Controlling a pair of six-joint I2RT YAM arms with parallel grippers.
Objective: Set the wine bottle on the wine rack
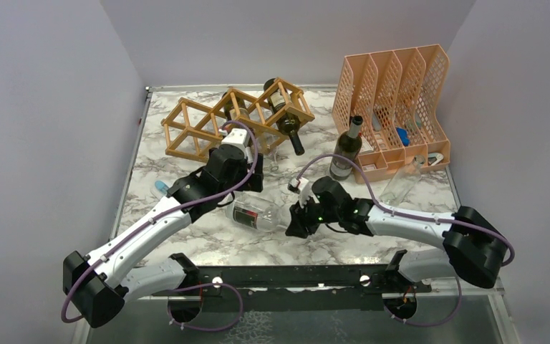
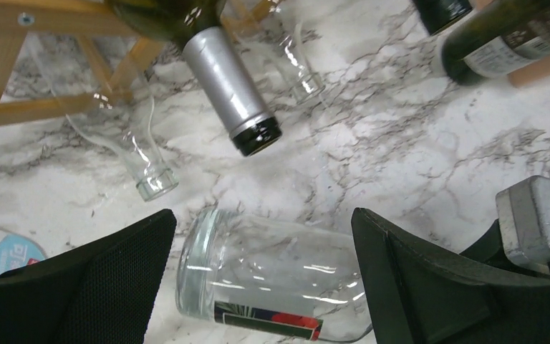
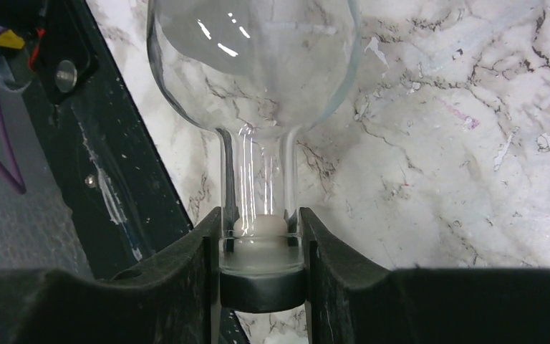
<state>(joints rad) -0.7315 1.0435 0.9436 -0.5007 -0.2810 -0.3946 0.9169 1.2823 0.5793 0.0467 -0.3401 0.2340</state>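
Holding the wine bottle [image 1: 256, 216], label [image 2: 268, 320] unreadable, is the right end effector [image 3: 261, 247].

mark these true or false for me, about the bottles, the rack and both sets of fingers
1. The right fingers are shut on the neck of the clear bottle. True.
2. The left fingers clamp that bottle. False: they are open, spread either side of its base.
3. The wine rack is empty. False: a dark bottle sits in it, neck sticking out.
4. A second dark bottle stands upright beside the peach file holder. True.
5. The clear bottle is in the rack. False: it lies on its side outside it.
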